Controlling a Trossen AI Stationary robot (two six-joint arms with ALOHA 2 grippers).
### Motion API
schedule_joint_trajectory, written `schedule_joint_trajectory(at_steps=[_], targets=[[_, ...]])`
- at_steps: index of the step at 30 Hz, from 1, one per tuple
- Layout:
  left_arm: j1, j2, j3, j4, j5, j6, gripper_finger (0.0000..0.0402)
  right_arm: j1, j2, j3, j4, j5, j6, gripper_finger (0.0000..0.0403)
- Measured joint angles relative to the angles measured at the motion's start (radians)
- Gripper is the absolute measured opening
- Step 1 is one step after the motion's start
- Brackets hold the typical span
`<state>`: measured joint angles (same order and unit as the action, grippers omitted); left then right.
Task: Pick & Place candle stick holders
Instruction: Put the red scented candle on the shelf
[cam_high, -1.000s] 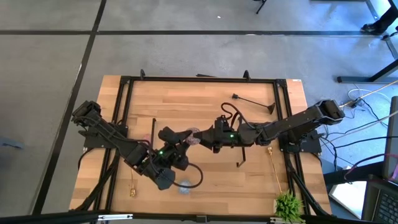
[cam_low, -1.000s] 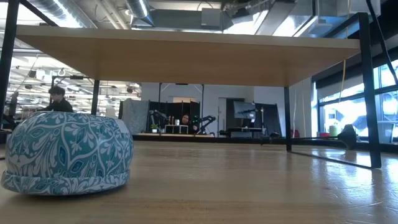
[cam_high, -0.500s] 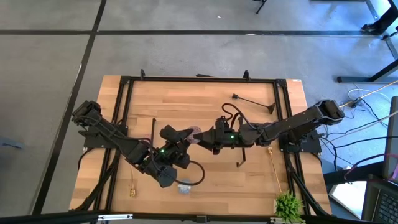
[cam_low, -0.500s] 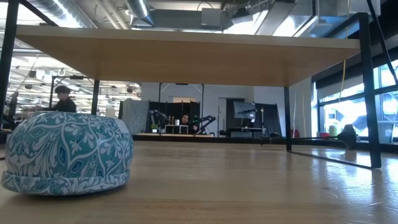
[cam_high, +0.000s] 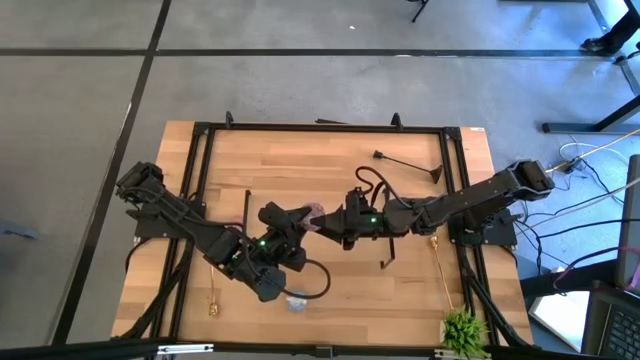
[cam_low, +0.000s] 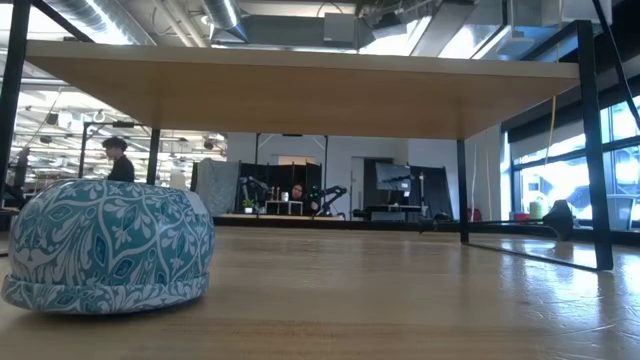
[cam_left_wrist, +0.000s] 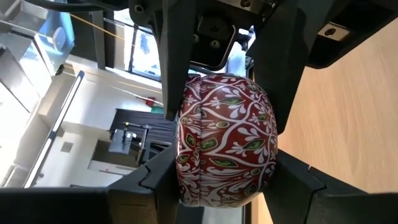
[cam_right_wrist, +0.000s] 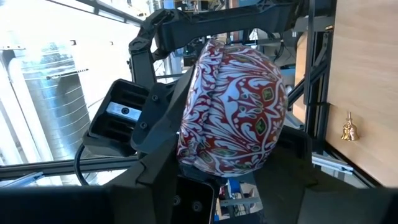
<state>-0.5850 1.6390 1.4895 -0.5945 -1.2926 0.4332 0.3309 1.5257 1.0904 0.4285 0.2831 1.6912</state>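
From above, you have both arms meeting over the middle of the table (cam_high: 300, 160), the left gripper (cam_high: 297, 224) reaching in from its side and the right gripper (cam_high: 327, 222) nose to nose with it. The small red-and-white patterned round holder (cam_high: 313, 213) sits right between them, off the wood. The blue patterned round (cam_high: 295, 301) rests on the table just beside the left arm's wrist, near the front edge. A black stem (cam_high: 405, 163) lies well apart toward the back, and a gold stem (cam_high: 440, 265) lies along the right rail. The low view gives you only that blue round, close up, sitting flat on the wood; neither gripper shows there. In the left wrist view the red round fills the gap between this arm's own fingers (cam_left_wrist: 155, 177), which are narrowed onto its sides, so the left is holding it. The other arm's tool comes in from straight ahead. In the right wrist view the same round sits dead ahead, touching close, with the left arm's camera block behind it. You cannot tell yet whether the right has a hold. The round is squat, with no long axis to line up. What matters, I judge, is the two tools facing along one line, so release only once the right's grip is plain.
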Motion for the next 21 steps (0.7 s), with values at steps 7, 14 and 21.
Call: schedule_joint_trajectory(at_steps=[7, 14, 21], targets=[[-0.008, 0.001, -0.001, -0.007, -0.023, 0.001, 0.0213, 0.000, -0.001, 0.001, -0.021, -0.002, -0.023, 0.0175], [-0.011, 0.001, -0.001, -0.004, -0.055, -0.050, 0.0266, 0.000, -0.001, 0.001, -0.024, 0.007, -0.021, 0.0178], [-0.051, 0.000, -0.001, -0.105, -0.147, -0.197, 0.0297, 0.010, -0.002, 0.001, -0.018, 0.008, -0.019, 0.0179]])
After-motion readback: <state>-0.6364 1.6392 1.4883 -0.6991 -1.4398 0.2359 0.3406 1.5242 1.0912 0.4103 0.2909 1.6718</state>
